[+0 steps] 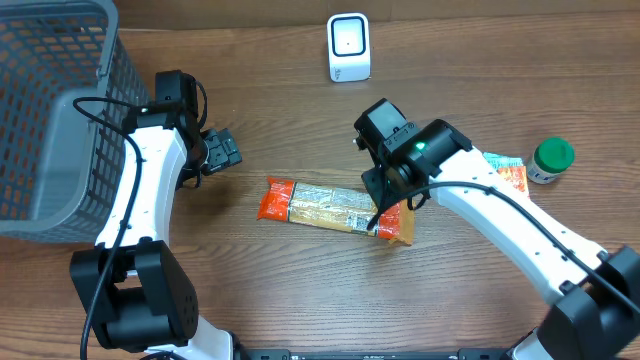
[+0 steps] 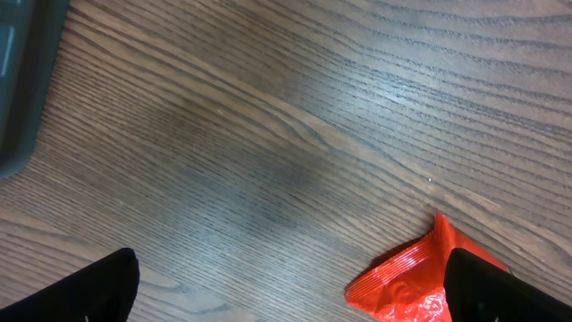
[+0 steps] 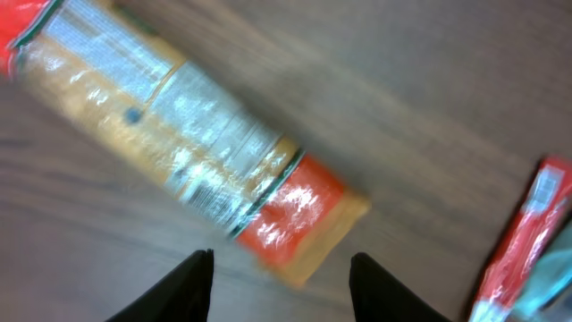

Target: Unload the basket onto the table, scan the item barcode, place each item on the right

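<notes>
The packet point(image 1: 335, 208) lay flat on the tabletop point(image 1: 480, 60), well apart from the scanner point(image 1: 348, 46). The right fingers point(image 3: 189, 288) stood apart over one end, gripping nothing. The left fingers point(image 2: 98, 291) gaped wide near the other.

wooden table point(image 1: 500, 60) | on it: basket point(image 1: 40, 60), scanner point(image 1: 348, 45), cracker packet point(image 1: 320, 205), green-capped jar point(image 1: 550, 160)

The long clear-and-red plastic snack packet point(image 3: 188, 152) looks smeary in the right wrist view, so its print can't be read. From above, the white right arm point(image 1: 530, 235) covers one end. The left wrist view shows only a red corner.
</notes>
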